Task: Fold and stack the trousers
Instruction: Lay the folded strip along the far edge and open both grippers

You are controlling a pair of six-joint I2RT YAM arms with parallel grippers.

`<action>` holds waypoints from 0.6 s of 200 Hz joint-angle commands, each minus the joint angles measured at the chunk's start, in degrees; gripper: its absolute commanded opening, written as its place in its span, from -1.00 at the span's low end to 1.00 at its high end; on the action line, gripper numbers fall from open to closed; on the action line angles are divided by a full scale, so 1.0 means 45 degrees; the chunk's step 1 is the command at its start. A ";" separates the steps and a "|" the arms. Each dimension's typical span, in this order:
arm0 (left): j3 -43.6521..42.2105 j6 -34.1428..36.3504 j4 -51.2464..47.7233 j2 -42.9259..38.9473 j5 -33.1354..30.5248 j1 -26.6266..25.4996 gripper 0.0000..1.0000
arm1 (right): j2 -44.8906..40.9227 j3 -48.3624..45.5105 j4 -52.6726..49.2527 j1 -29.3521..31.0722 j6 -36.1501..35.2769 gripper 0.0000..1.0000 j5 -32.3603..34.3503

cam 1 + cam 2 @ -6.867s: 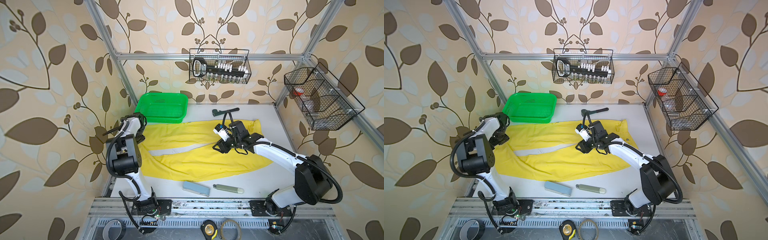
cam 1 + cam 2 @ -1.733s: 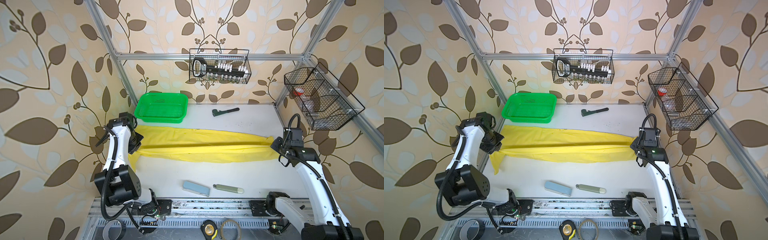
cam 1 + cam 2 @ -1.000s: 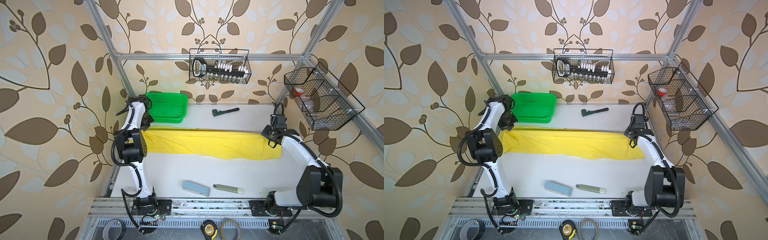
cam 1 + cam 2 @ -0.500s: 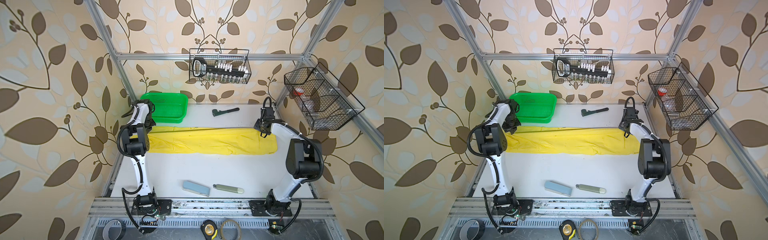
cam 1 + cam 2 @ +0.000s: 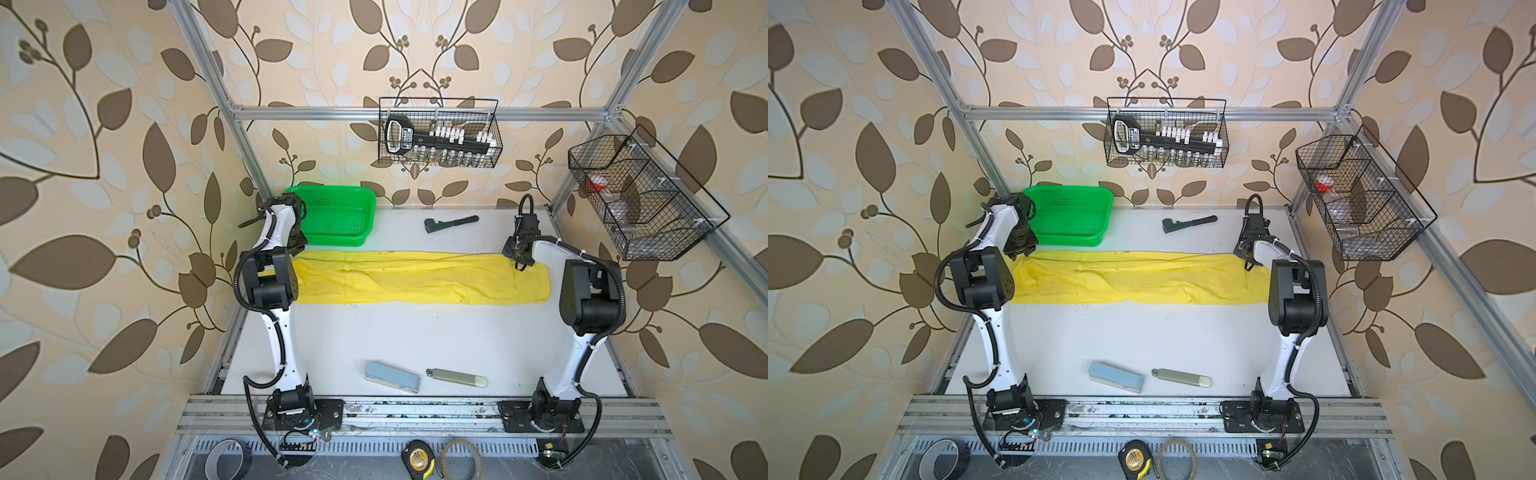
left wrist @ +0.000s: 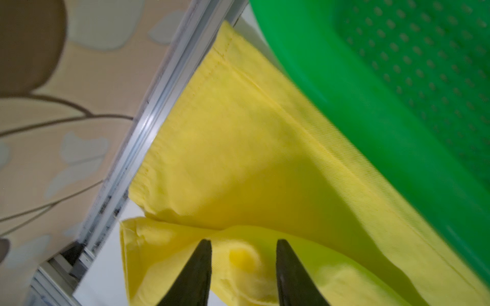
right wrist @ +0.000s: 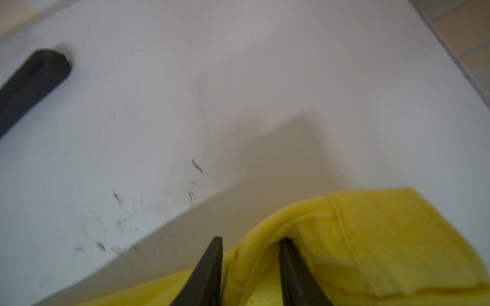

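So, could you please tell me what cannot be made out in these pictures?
Trousers, left end: both top views, hidden behind the left arm.
Left gripper and right gripper: wrist views, only fingertips in frame; cloth contact unclear.
Black tool: right wrist view, blurred, cut by the edge.
Wire basket contents: top views, too small.

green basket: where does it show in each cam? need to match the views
Top view: green basket at the far left corner of the table, just behind the trousers.
Top view: green basket in the same corner, behind the trousers.
Left wrist: green basket close up, beside the trousers.
Right wrist: not in it.
Shared landmark: the yellow trousers, in all four views.
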 commanded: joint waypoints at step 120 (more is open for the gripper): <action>-0.6062 -0.0497 0.1068 -0.5253 0.2450 -0.0574 0.23 | -0.4499 -0.4210 -0.0137 0.2044 -0.1009 0.28 -0.4728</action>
